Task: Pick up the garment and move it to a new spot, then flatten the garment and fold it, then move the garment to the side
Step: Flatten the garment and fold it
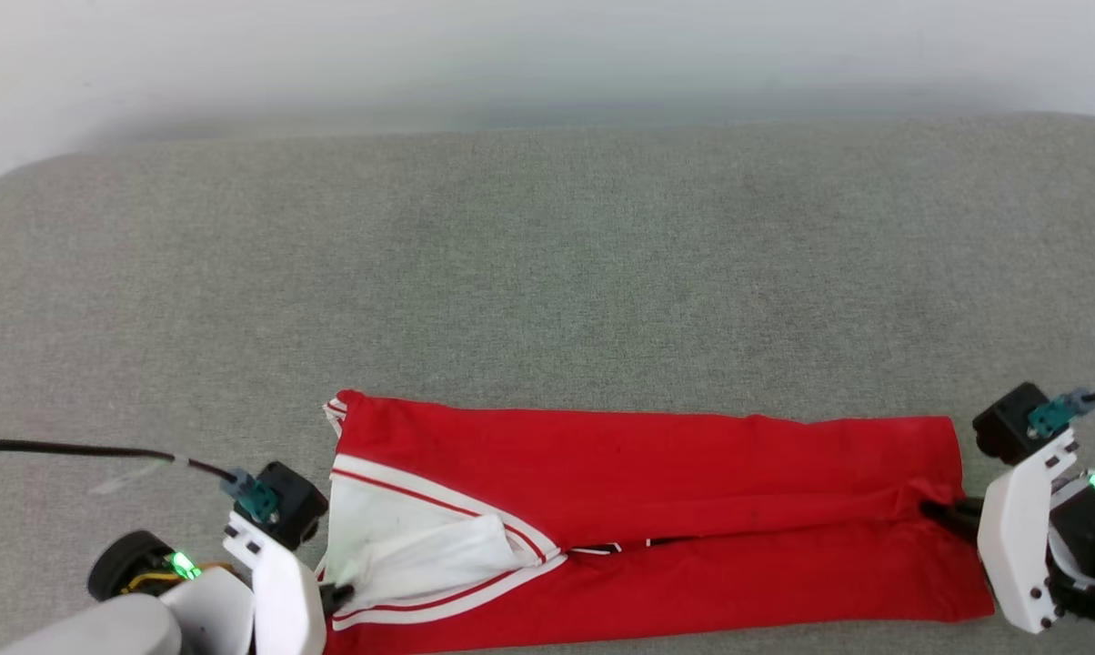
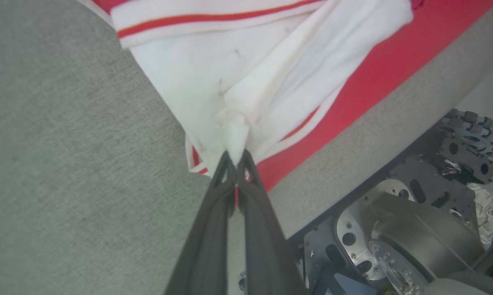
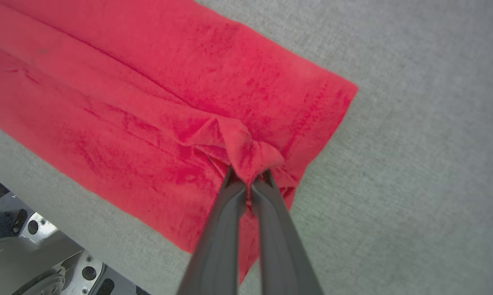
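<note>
The garment [image 1: 657,509], a red jersey-knit T-shirt with white short sleeves and red-and-white striped trim, lies drawn out as a long narrow band on the grey woven-fabric surface [image 1: 547,273], spanning from one gripper to the other. The left gripper [image 2: 235,157] has its dark fingers pressed together on a pinch of the white sleeve [image 2: 213,69] right at its tips, the rest of the sleeve fanning out ahead of it. The right gripper [image 3: 249,180] is likewise clamped on a bunched tuck of red hem at its tips, the body running away ahead and to its left. The relocating and flattening look done, and a lengthwise fold appears under way, with a sliver of black lettering [image 1: 602,549] at the seam. The crosswise folding and the move aside seem left to do.
</note>
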{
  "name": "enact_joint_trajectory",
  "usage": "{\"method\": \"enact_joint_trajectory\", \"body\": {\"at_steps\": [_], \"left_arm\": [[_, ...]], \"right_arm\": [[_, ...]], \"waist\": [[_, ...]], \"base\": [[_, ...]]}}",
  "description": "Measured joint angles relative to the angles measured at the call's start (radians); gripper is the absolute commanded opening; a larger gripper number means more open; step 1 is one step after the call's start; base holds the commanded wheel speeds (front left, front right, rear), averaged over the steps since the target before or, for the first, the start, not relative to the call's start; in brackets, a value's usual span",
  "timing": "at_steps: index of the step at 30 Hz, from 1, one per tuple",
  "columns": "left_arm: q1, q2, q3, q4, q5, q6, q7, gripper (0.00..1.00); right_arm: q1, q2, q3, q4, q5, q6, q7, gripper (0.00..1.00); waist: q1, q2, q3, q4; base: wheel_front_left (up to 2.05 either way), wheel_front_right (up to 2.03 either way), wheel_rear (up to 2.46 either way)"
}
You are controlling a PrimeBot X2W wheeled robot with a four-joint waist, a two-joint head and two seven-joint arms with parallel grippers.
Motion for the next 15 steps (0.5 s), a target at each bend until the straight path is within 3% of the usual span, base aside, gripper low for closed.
{"method": "enact_joint_trajectory", "body": {"at_steps": [7,8,9,15], "left_arm": [[0.054,-0.077,-0.02,0.09,-0.008,0.006,-0.054,0.0],[0.055,-0.085,-0.019,0.103,-0.008,0.006,-0.062,0.25],[0.055,-0.088,-0.017,0.114,-0.005,0.007,-0.072,1.0],[0.075,-0.081,0.03,0.127,0.021,0.057,-0.209,1.0]], "right_arm": [[0.032,0.062,0.013,0.089,0.008,0.0,-0.035,0.0],[0.032,0.068,0.013,0.097,0.01,0.0,-0.036,0.36],[0.032,0.072,0.013,0.102,0.008,0.0,-0.043,1.0],[0.027,0.055,-0.029,0.077,-0.008,0.0,-0.138,1.0]], "waist": [[0.0001,0.0,0.029,-0.003],[0.0001,0.0,0.028,-0.004],[0.0001,0.0,0.027,-0.005],[0.0001,0.0,-0.002,-0.008]], "base": [[0.0,0.0,0.0],[0.0,0.0,0.0],[0.0,0.0,0.0],[0.0,0.0,0.0]]}}
